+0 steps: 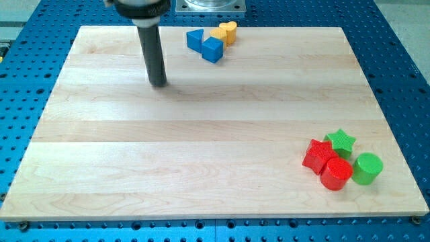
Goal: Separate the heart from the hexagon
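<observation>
The wooden counter (201, 134) lies on a blue base with holes (403, 81). My tip (158, 85) touches bare wood and holds nothing. It is left of the yellow heart (230, 29), which touches the yellow hexagon (219, 33) beside 2 blue blocks (205, 44) at the view's top.

A pale wooden board (201, 148) made of several long planks joined side by side fills most of the view, its grain running from the view's left to the view's right. It lies on a blue metal base plate (403, 74) covered in a regular grid of small holes, which shows as a border on every side. At the view's top, just beyond the board's far edge, sits a grey metal mounting plate (209, 6). The light is even and bright, casting only soft, short shadows on the wood.
</observation>
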